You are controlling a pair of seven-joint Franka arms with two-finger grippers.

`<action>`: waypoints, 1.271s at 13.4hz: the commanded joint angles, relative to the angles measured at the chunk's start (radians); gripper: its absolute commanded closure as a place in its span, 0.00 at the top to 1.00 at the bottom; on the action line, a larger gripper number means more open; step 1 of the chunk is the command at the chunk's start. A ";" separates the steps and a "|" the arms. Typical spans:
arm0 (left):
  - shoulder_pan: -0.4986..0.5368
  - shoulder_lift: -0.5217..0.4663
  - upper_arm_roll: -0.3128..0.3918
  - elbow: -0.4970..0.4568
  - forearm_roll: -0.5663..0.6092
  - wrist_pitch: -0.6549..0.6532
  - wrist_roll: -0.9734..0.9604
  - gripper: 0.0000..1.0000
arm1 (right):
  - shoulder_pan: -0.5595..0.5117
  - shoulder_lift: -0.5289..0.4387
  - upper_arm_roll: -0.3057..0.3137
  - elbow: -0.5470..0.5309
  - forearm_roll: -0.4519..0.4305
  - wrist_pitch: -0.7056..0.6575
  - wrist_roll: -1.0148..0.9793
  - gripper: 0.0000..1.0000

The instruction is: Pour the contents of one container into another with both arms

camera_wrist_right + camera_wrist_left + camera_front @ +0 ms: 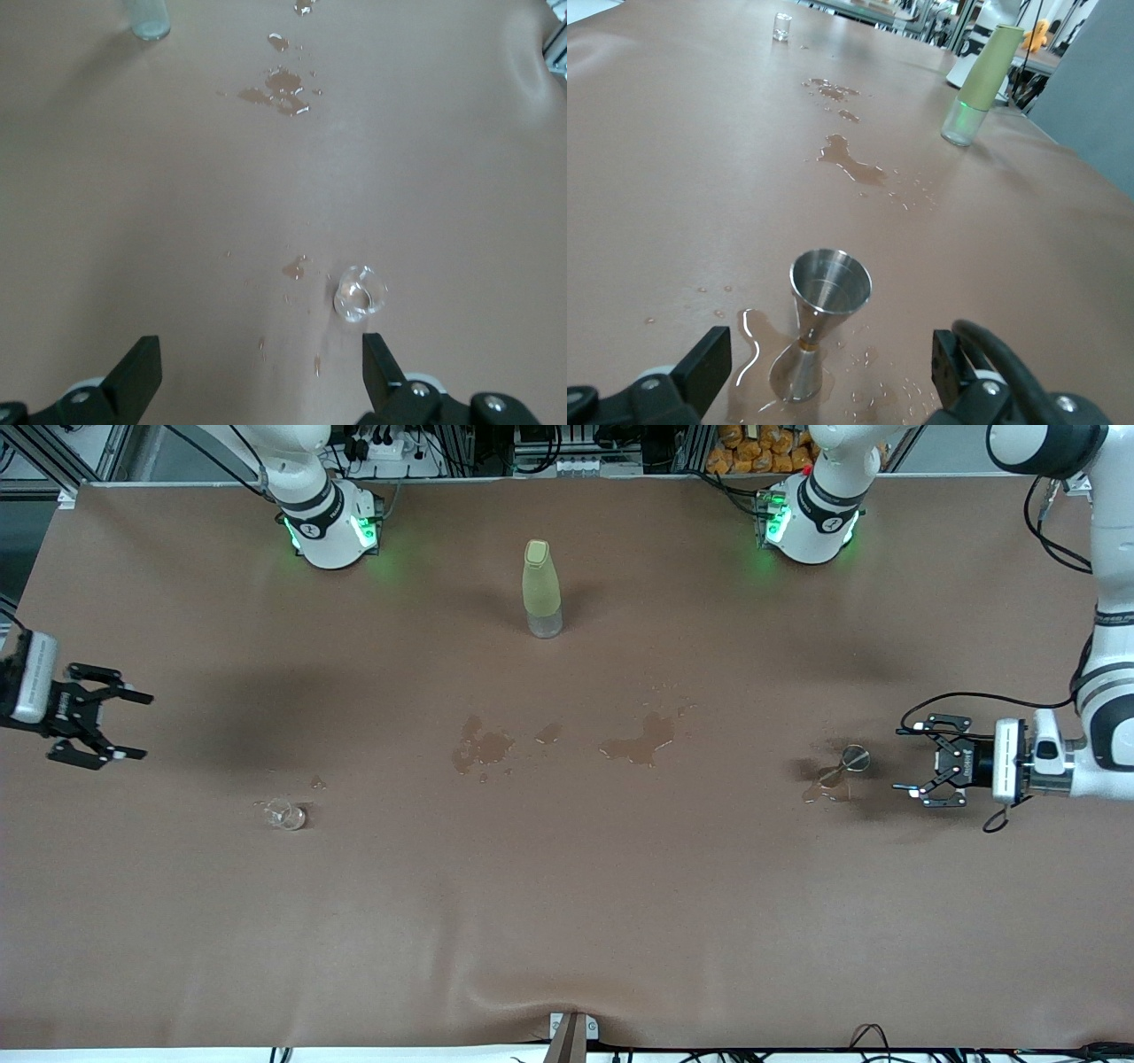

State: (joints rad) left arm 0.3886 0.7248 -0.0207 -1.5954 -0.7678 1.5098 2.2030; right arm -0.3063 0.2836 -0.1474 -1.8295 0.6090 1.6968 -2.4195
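Brown table [567, 921]: one bottle [541, 589], jigger [842, 769], glass [288, 815]; left gripper [917, 769], right gripper [124, 726] both open.

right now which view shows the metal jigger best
The left wrist view: the jigger fills the foreground, upright in a puddle, ahead of the open left pincer. The front view shows it small; the right wrist view misses it.

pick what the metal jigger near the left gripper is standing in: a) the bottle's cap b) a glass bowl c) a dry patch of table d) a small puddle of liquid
d, the metal jigger stands upright with a small puddle pooled around its base on the brown table, just ahead of the open left gripper.
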 commanded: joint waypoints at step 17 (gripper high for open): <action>-0.037 0.151 -0.012 0.008 -0.097 0.030 0.193 0.91 | -0.074 0.459 -0.020 -0.011 0.595 -0.008 -0.509 1.00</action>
State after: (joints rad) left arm 0.3571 0.8683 -0.0334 -1.5979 -0.8455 1.5336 2.3770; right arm -0.3573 0.6933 -0.1710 -1.8520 1.1435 1.7111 -2.7638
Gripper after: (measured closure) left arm 0.004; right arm 0.000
